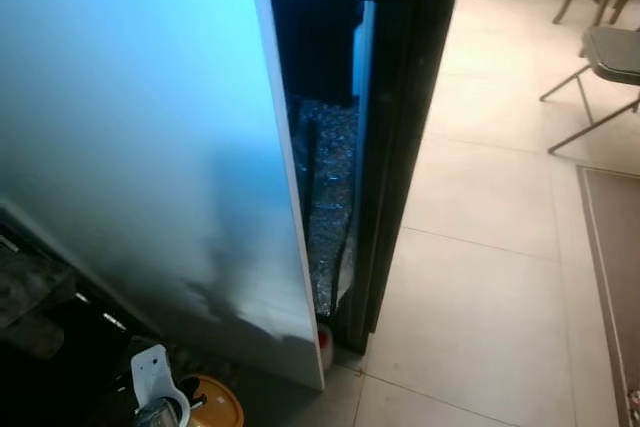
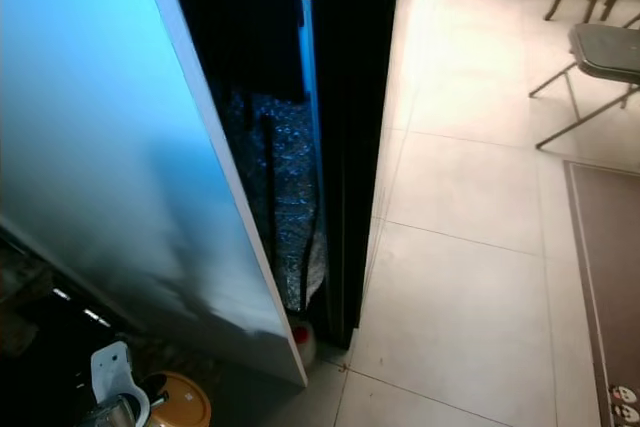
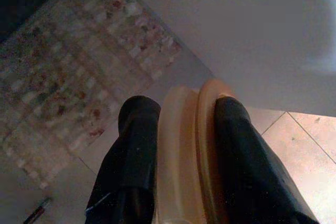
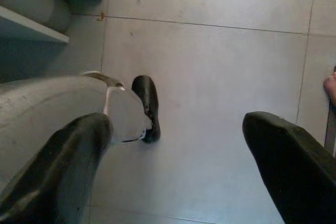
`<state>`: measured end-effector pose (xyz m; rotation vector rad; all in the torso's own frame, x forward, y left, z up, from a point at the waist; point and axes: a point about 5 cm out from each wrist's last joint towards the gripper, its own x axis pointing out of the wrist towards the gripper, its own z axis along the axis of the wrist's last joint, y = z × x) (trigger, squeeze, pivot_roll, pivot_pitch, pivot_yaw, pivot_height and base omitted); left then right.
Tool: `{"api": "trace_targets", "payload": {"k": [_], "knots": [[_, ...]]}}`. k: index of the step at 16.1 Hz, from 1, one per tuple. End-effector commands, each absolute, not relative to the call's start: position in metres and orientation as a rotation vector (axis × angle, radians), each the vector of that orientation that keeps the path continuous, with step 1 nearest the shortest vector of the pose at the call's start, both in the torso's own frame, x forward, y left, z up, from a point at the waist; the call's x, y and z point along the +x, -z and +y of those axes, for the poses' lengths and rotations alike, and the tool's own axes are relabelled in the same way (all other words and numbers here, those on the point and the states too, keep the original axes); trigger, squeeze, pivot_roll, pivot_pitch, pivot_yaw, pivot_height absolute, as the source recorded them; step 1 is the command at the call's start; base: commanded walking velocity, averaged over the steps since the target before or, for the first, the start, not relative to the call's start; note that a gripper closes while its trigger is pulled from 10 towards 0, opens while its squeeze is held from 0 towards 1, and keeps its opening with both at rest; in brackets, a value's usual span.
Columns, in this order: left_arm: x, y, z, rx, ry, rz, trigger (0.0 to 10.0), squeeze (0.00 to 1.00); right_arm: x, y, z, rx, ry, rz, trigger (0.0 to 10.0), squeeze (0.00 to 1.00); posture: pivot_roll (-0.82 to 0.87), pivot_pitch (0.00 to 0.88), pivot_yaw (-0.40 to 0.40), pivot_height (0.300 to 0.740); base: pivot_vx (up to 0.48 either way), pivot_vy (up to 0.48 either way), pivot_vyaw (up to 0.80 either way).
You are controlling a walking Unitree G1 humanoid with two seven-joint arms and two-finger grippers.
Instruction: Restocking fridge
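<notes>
Pale panel [image 1: 140,147] stands upright, filling the robot's left; dark fridge body [image 1: 400,137] sits just past its edge, with a narrow gap between. Tiled floor [image 1: 480,247] and a folding chair [image 1: 600,57] lie off right. Left gripper [image 3: 181,129] has its fingers clenched on a tan round container [image 3: 191,150], held low beside the panel's bottom corner; contents not visible. Right gripper [image 4: 173,150] hangs released over the floor, holding nothing. Bubble-wrapped stuff and a bottle lie behind the panel, so the left arm is nearer.
</notes>
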<state>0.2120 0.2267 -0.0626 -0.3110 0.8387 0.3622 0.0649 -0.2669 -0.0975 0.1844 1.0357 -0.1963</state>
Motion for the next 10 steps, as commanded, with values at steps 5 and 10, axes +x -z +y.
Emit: {"api": "trace_targets", "payload": {"k": [5, 10], "knots": [[0.2028, 0.0668, 0.2314, -0.279, -0.361, 0.868, 10.0, 0.00, 0.0542, 0.0999, -0.2661, 0.203, 0.226, 1.064, 10.0, 0.00, 0.01, 0.032, 0.102, 0.740, 0.000, 0.340, -0.32], [0.2031, 0.0668, 0.2305, -0.275, -0.347, 0.867, 10.0, 0.00, 0.0548, 0.0986, -0.2687, 0.205, 0.287, 1.025, 10.0, 0.00, 0.01, 0.037, 0.105, 0.740, 0.000, 0.000, -0.31]]}}
